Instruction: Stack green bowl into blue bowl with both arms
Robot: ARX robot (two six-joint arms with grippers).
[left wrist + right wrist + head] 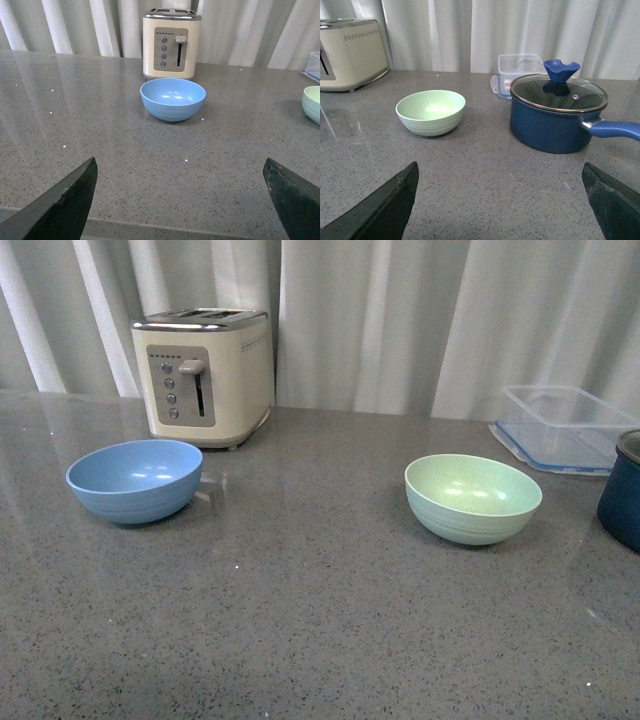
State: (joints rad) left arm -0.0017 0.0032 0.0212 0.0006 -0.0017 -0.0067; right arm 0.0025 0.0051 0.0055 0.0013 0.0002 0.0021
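Right now nothing is held: my left gripper (179, 167) is spread wide over bare counter (300, 620), and my right gripper (500, 170) is spread just as wide, both low and well short of the bowls. The green bowl (472, 498) sits upright on my right side, near the navy pot (555, 117) and the clear container (565, 425). The blue bowl (135, 480) sits upright on my left, just in front of the toaster (205, 375), well apart from the green one. I judge the first step is mine on the right: close in on the green bowl and pinch its near rim, one finger inside and one outside, keeping clear of the pot handle (615, 130). Meanwhile the left should steady the blue bowl's rim so it cannot skid toward the toaster when the green one settles in.
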